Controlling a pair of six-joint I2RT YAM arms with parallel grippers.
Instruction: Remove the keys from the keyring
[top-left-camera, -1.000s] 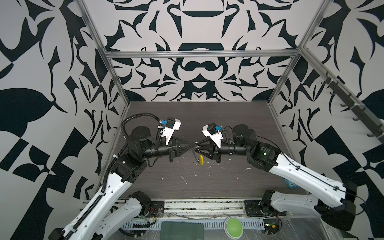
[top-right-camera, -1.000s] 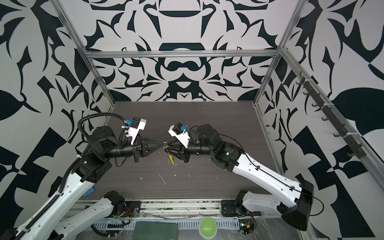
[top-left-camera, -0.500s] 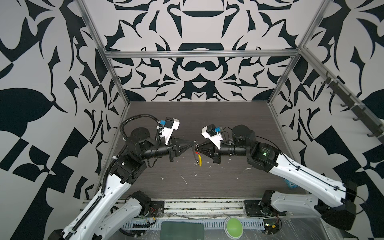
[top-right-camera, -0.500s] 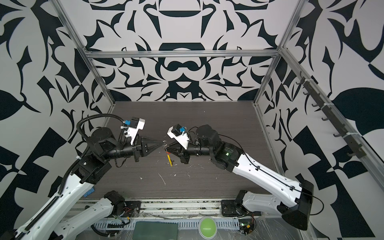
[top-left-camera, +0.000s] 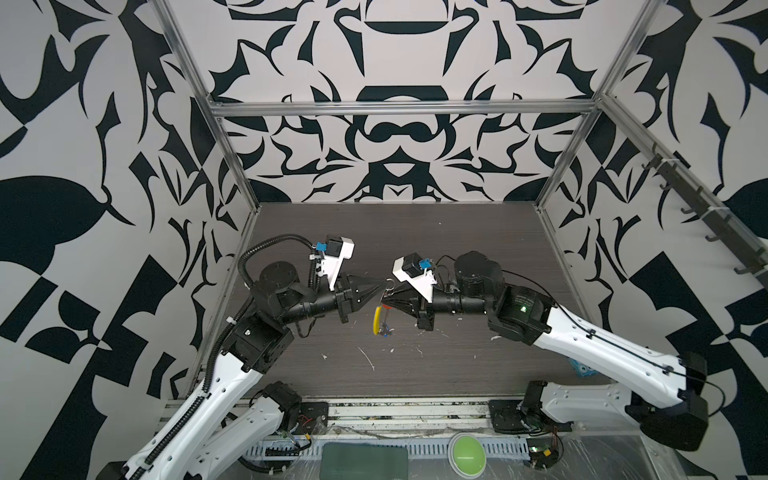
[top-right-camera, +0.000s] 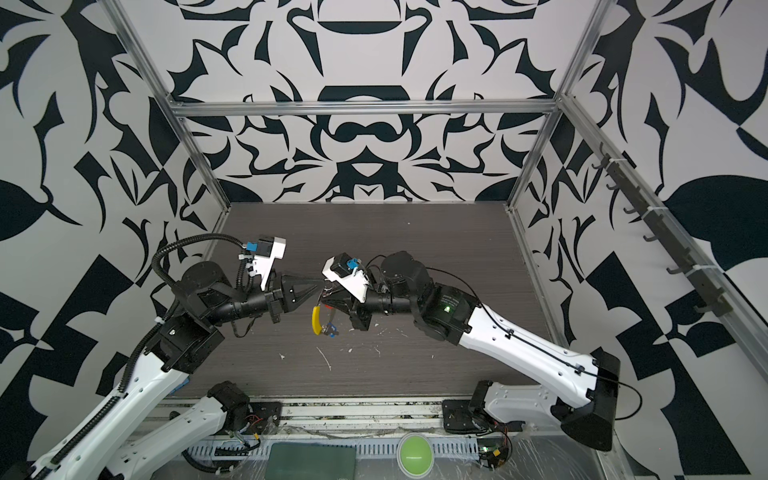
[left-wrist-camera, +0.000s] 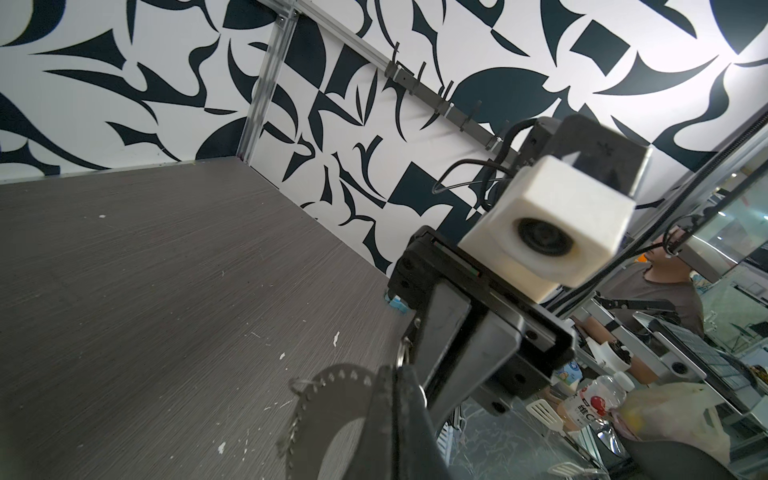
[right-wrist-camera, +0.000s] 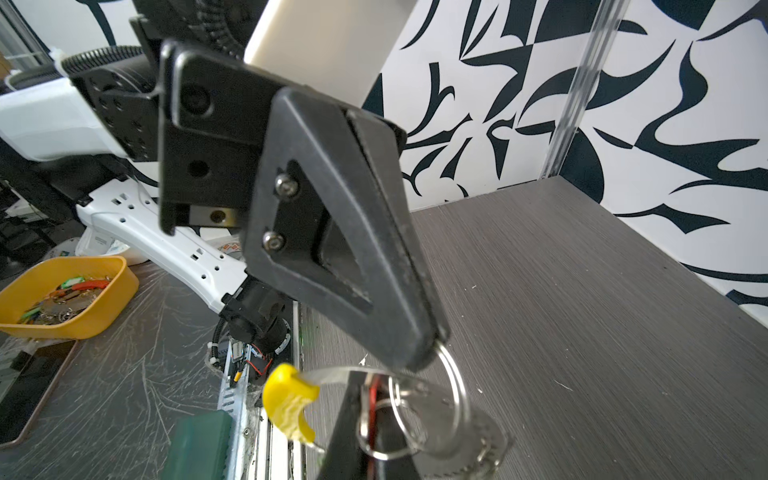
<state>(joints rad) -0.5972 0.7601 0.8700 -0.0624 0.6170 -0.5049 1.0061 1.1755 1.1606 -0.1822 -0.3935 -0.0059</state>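
aloft, 1 keyring (top-left-camera: 376, 321), 2 keys (top-left-camera: 387, 331), between left gripper (top-left-camera: 379, 287) and right gripper (top-left-camera: 385, 297)

A flat grey notched metal key (left-wrist-camera: 332, 388) curves out from the closed black left gripper (left-wrist-camera: 397, 386) above the dark grey wood-grain worktop (left-wrist-camera: 166, 270), just beside the black right gripper (left-wrist-camera: 428, 374).

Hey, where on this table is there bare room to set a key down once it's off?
Bare: the far half of the table, up to the back wall. The near strip by the front rail holds only white flecks. Crowded: mid-table, where left hand and right hand meet at the keyring.
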